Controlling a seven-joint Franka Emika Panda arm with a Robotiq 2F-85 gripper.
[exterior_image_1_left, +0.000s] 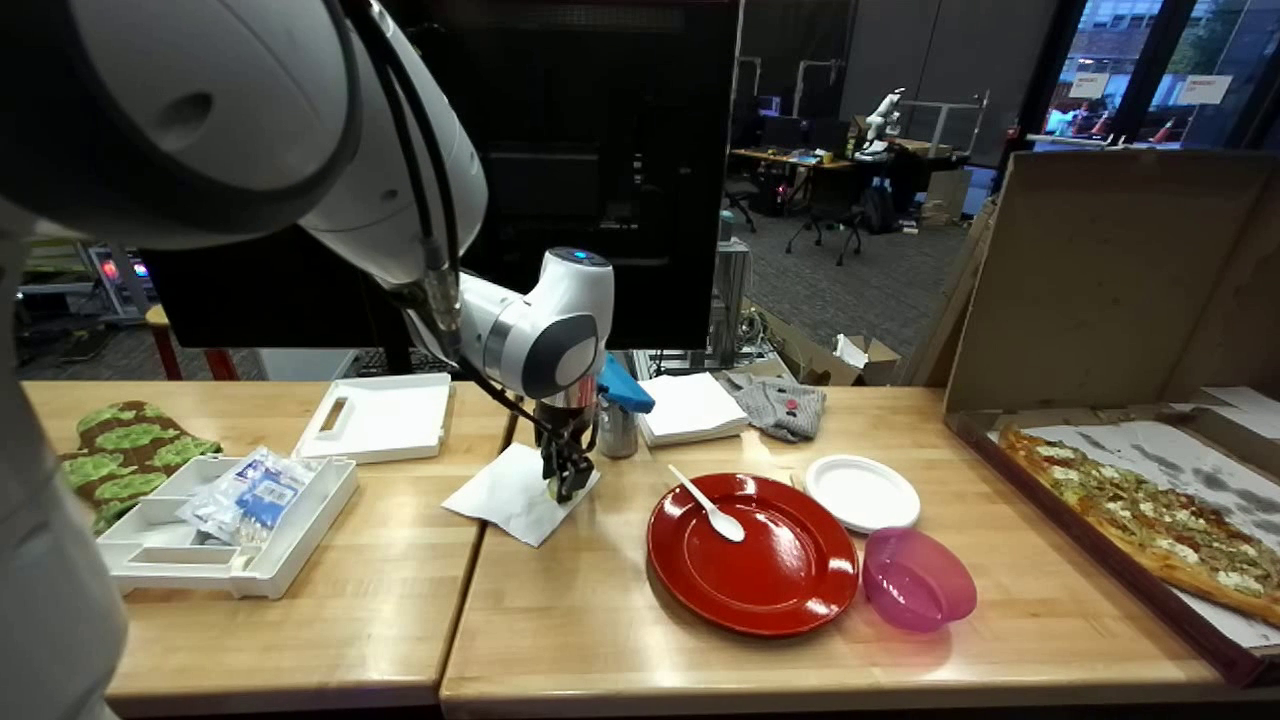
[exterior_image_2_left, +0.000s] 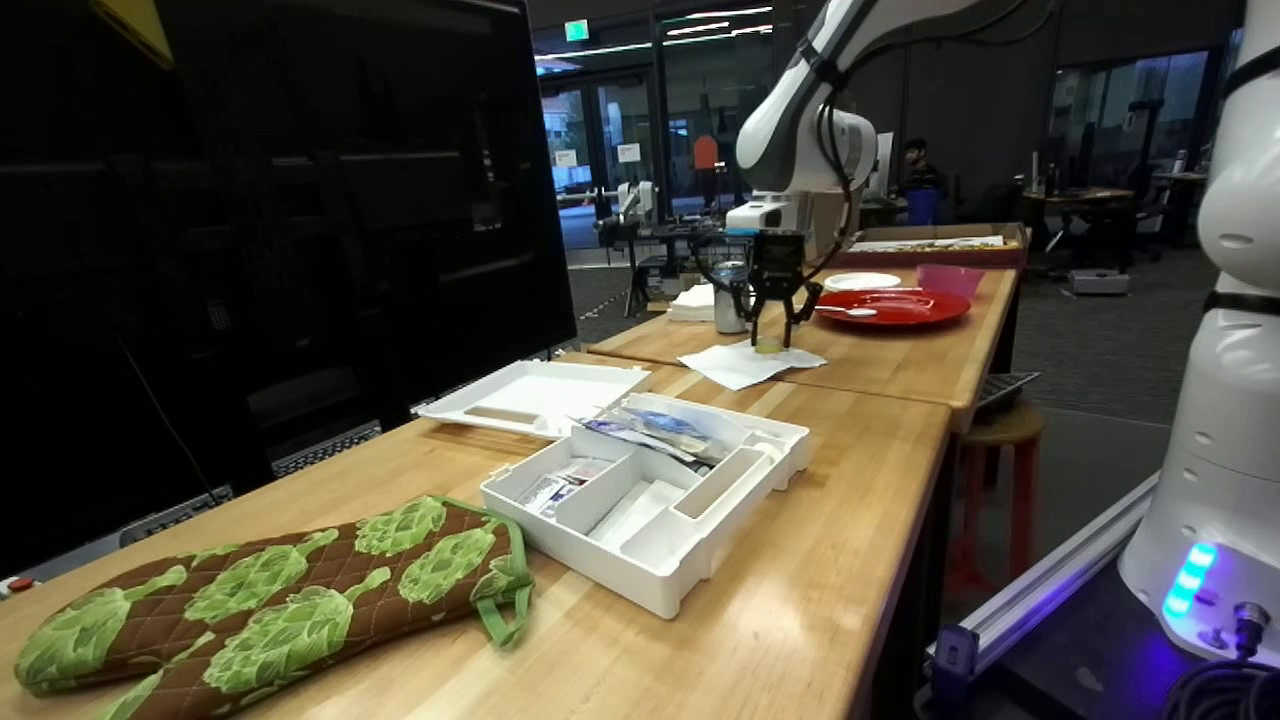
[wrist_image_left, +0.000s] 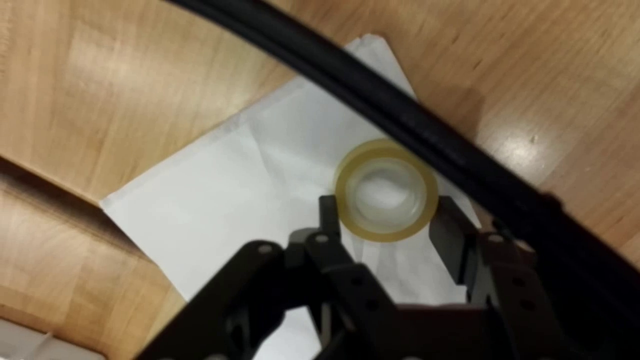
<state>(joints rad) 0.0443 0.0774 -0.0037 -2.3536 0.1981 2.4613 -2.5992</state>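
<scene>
Wrist view: an amber ring (wrist_image_left: 374, 151), resembling a small roll of clear tape, lies flat on a white napkin (wrist_image_left: 215, 200), nearer to one edge of the napkin than to its middle. The gripper (wrist_image_left: 386, 207) points down over the napkin, its pads (wrist_image_left: 329, 215) meeting opposite sides of the rim, so that the ring is pinched between them; how firm the pinch is cannot be told.

Handling: the ring appears light, stiff and smooth-walled, with little risk of breakage. Recommended hold: across the full outer diameter, pads square to the rim. An off-centre hold may let the round wall slip out of the pads. The napkin beneath looks thin and soft, and may crease or drag if the fingertips bear down on it.

Surroundings: in an exterior view, a metal can (exterior_image_1_left: 617, 432) stands just beside the napkin. A red plate (exterior_image_1_left: 785, 575) lies near the napkin, and a white compartment box (exterior_image_1_left: 318, 524) sits across the napkin from the plate
</scene>
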